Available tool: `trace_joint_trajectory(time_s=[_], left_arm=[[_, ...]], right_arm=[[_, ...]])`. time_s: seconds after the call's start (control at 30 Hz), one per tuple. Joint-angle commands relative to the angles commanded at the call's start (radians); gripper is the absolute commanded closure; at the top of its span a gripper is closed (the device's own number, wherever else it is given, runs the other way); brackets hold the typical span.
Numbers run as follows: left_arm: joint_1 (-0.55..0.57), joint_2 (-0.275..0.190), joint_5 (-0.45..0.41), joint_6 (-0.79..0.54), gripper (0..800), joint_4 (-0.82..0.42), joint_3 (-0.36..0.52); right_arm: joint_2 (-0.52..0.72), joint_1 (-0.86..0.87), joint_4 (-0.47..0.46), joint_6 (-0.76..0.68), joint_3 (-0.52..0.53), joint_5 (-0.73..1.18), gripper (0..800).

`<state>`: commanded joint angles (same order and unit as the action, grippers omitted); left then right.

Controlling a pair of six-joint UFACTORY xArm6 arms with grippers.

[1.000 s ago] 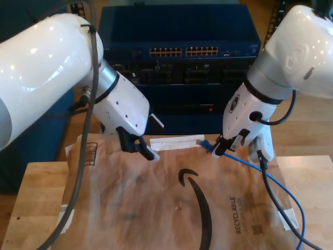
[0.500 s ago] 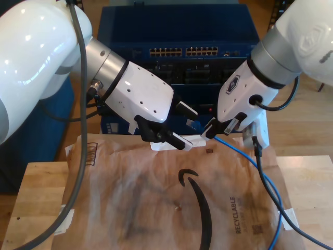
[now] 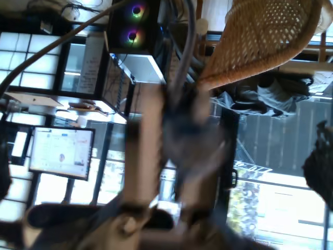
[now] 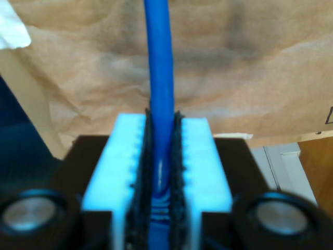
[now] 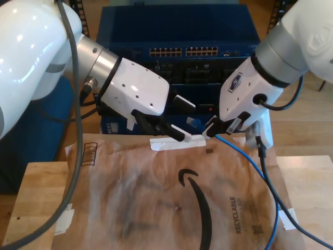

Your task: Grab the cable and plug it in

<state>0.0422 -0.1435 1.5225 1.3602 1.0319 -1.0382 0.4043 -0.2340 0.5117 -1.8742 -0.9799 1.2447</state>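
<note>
Gripping cable (image 4: 158, 78): second pincer (image 4: 158, 172) clamped | first pincer: blurred, state unclear

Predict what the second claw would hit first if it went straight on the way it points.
Probably the brown paper: my second claw, shut on the blue cable, points at it. Depth is unclear.

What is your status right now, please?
My second gripper shut on the cable, lifted off the paper. My first gripper close beside it, state unclear. Port rows on the switch unblocked.
</note>
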Motion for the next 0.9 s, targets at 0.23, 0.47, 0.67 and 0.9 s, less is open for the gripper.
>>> trace_joint_trajectory(time_s=[0.23,0.47,0.67,0.9], left_arm=[[-0.028,0.02,0.06,0.011,29,0.064,-0.002],[-0.031,0.021,0.066,0.018,30,0.077,-0.003],[-0.081,0.044,0.097,0.021,70,0.133,-0.005],[-0.084,0.046,0.104,0.005,123,0.135,-0.014]], right_arm=[[0.009,-0.003,0.0,0.037,-0.002,-0.005,794],[0.009,-0.008,-0.002,0.058,-0.006,-0.015,794],[0.015,-0.015,-0.003,0.061,-0.005,-0.032,794],[0.011,-0.028,-0.002,0.06,-0.009,-0.034,794]])
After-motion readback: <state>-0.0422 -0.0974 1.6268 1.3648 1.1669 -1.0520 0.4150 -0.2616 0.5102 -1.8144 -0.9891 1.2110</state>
